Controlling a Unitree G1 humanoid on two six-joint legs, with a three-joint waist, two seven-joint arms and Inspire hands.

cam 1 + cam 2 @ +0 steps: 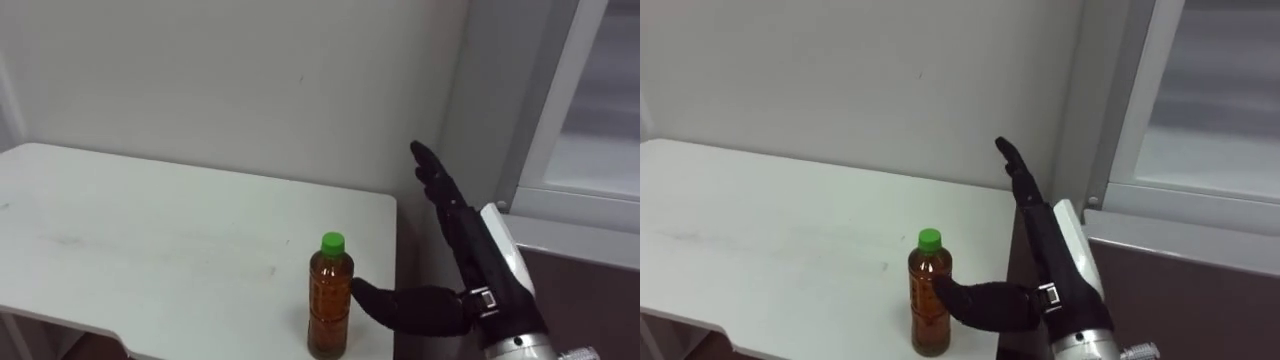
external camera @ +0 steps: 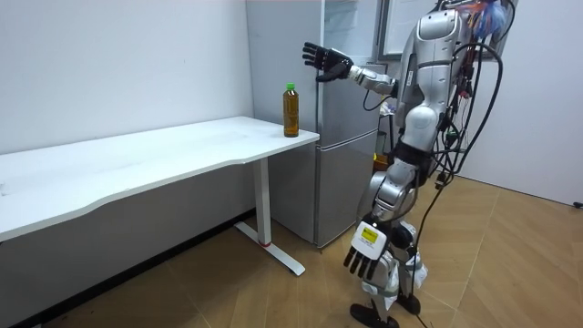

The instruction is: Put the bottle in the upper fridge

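A bottle [image 1: 330,297] of amber liquid with a green cap stands upright near the right front corner of the white table [image 1: 150,240]. My right hand [image 1: 478,262] is open just to the right of it, fingers straight and pointing away from me. The thumb stretches toward the bottle's side, and I cannot tell if it touches. In the room view the bottle [image 2: 291,110] stands at the table end nearest the fridge [image 2: 346,137], and the right hand [image 2: 328,62] is raised beside it. My left hand [image 2: 367,253] hangs open by my thigh.
The grey fridge stands right of the table against the wall, with a narrow gap between them. Its white-framed upper part [image 1: 575,110] shows at the right of the eye views. I stand on the wooden floor [image 2: 510,264] in front of the fridge.
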